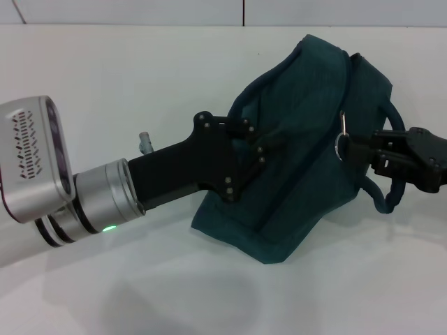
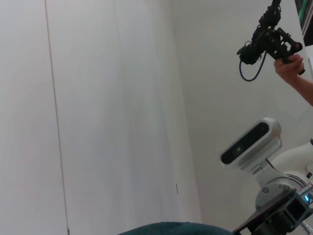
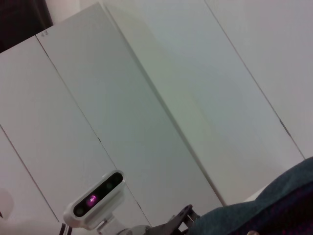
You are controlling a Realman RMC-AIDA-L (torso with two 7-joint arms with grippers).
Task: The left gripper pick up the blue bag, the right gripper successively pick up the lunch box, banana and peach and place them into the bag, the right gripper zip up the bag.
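while blue bag (image 1: pixel 300 153) lies on white table (image 1: pixel 140 77), pale panelled wall (image 2: pixel 107 107) behind

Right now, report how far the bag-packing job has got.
Looks done: no lunch box, banana or peach lies outside the blue bag, so they are probably packed, though its inside is hidden. In hand: the left gripper grips the bag's fabric, and the right gripper sits at the metal ring pull, apparently zipping. Left: finishing the zip; how far it is closed cannot be seen.
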